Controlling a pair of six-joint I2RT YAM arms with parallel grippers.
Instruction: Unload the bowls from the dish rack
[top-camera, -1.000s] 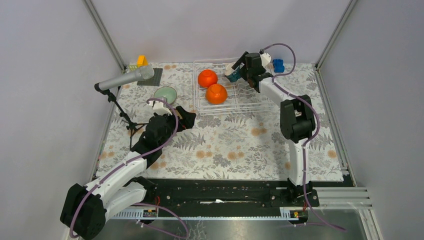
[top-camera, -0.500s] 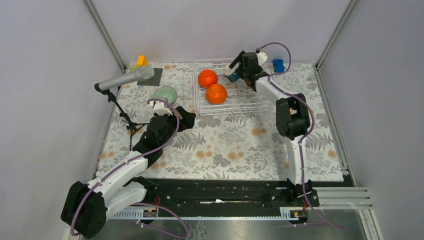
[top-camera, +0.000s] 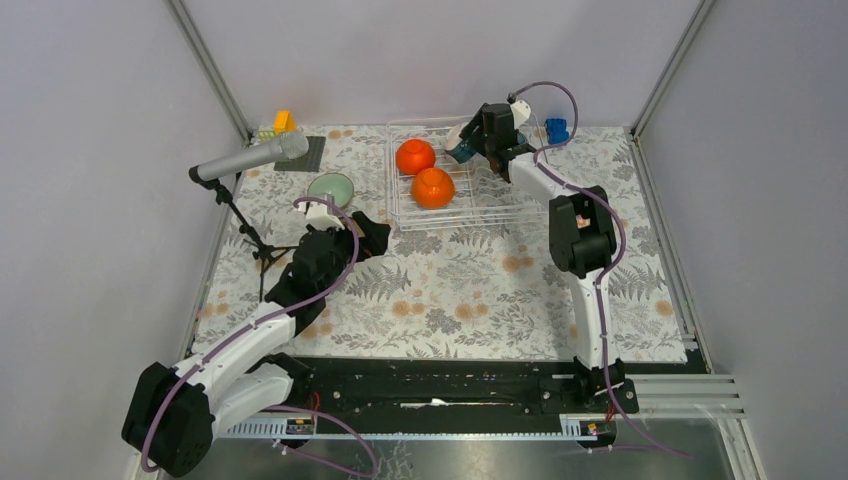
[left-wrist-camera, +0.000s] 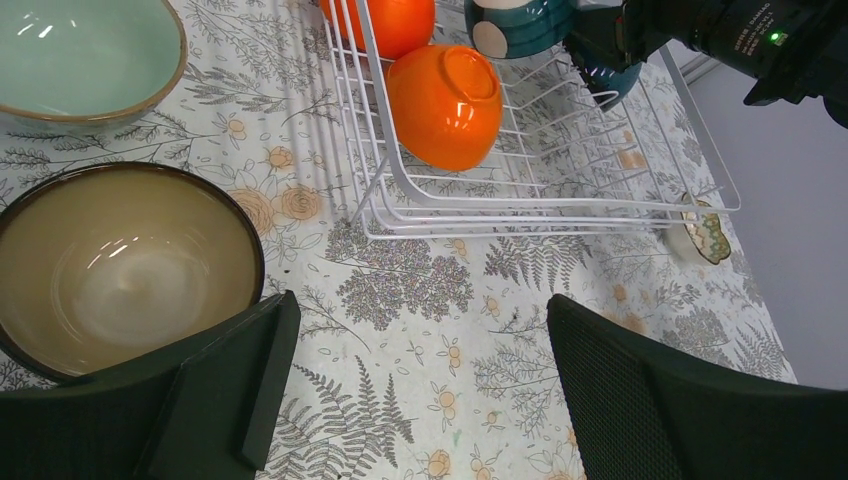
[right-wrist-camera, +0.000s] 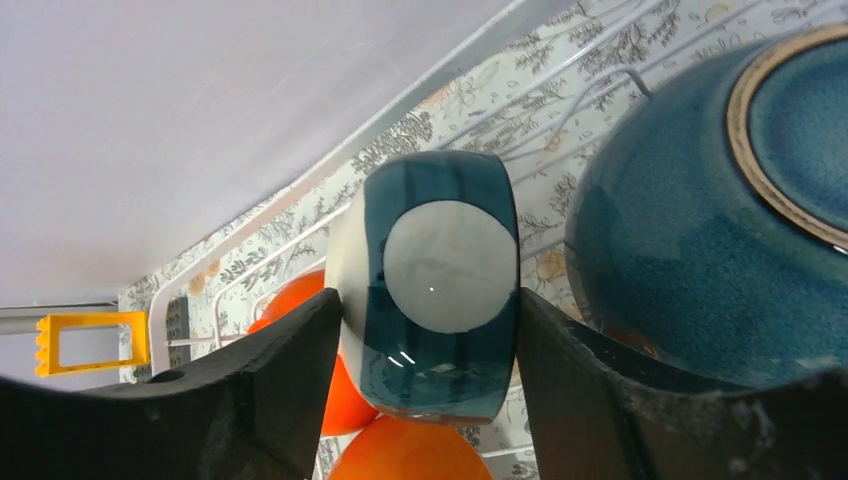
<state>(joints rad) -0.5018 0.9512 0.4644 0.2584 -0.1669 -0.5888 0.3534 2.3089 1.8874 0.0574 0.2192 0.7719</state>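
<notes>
The wire dish rack (top-camera: 480, 208) stands at the back of the table with two orange bowls (top-camera: 414, 156) (top-camera: 433, 187) in its left half. My right gripper (right-wrist-camera: 430, 340) reaches into the rack's far edge, closing on a teal bowl (right-wrist-camera: 440, 300) standing on edge, a finger at each side. A darker teal bowl (right-wrist-camera: 700, 230) lies right beside it. My left gripper (left-wrist-camera: 420, 380) hovers open over the cloth in front of the rack. A mint green bowl (left-wrist-camera: 80, 50) and a brown-rimmed cream bowl (left-wrist-camera: 120, 265) sit on the table to its left.
A microphone on a stand (top-camera: 250, 160) leans over the left side of the table. A yellow block (top-camera: 284, 121) on a dark mat is at the back left, a blue toy block (top-camera: 557, 129) to the right of the rack. A small patterned piece (left-wrist-camera: 705, 235) lies by the rack's right corner.
My right gripper shifted a little to the left at the rack's far edge and its jaws are closing in on the teal bowl. The left arm has not moved.
</notes>
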